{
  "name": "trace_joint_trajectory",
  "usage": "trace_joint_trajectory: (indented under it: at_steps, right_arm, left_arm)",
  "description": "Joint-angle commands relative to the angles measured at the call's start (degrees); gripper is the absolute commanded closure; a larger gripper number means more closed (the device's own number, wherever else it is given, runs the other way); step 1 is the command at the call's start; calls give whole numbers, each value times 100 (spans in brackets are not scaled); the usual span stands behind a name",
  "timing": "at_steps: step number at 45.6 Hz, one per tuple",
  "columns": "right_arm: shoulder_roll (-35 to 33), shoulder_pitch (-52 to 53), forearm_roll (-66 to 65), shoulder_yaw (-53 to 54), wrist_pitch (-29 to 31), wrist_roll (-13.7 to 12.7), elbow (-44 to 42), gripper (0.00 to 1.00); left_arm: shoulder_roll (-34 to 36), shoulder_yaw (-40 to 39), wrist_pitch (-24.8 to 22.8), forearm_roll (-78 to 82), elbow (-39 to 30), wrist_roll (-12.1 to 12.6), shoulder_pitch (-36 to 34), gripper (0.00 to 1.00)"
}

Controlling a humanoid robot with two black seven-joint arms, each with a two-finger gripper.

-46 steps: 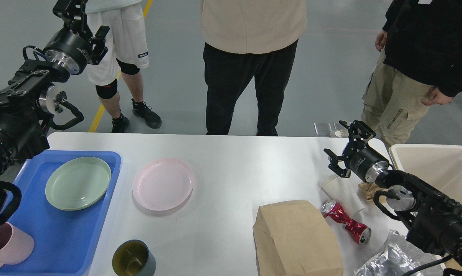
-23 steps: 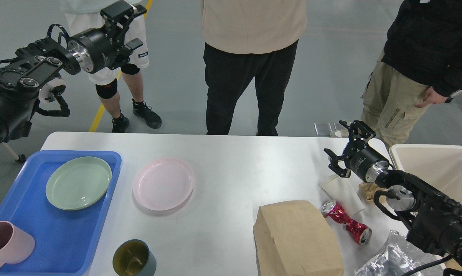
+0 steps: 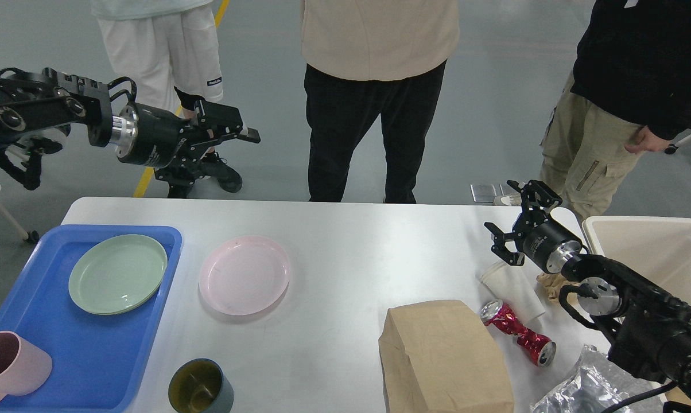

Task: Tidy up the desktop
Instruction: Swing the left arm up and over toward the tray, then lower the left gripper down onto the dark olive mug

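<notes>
The white desktop [image 3: 351, 258] carries a pink plate [image 3: 244, 275], a dark grey-green cup [image 3: 201, 387], a brown paper bag [image 3: 446, 355], a crushed red can [image 3: 517, 332], a white paper cup [image 3: 512, 287] lying on its side and a silver foil bag [image 3: 586, 390]. My left gripper [image 3: 222, 143] hangs open and empty beyond the table's far left edge, pointing right. Over the far right of the desktop my right gripper [image 3: 516, 221] stands open, just above the paper cup, holding nothing.
A blue tray [image 3: 93, 367] at the left holds a green plate [image 3: 117, 274] and a pink mug [image 3: 7, 364]. A beige bin [image 3: 655, 252] stands at the right edge. Crumpled brown paper [image 3: 552, 282] lies by my right wrist. Three people stand along the far side.
My left arm has swung down and to the right, from high at the far left to just beyond the table's far edge. The right arm has not moved.
</notes>
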Motion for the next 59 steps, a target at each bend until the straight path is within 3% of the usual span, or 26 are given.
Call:
trace_joint_trajectory:
  at_steps: [1, 7, 31, 44, 59]
  right_arm:
    - [0, 0, 0, 0, 0, 0, 0, 0]
    - [0, 0, 0, 0, 0, 0, 0, 0]
    - [0, 0, 0, 0, 0, 0, 0, 0]
    - [0, 0, 0, 0, 9, 0, 0, 0]
    - [0, 0, 0, 0, 0, 0, 0, 0]
  left_arm:
    - [124, 797, -466, 28, -484, 18, -660, 3]
    - [141, 1404, -1195, 55, -835, 18, -1205, 3]
    - [-983, 2530, -1195, 1004, -2962, 27, -2885, 3]
    - [-1975, 2608, -1195, 1373, -3060, 334, -2683, 3]
    - [-3136, 2644, -1195, 1329, -3297, 343, -2094, 3]
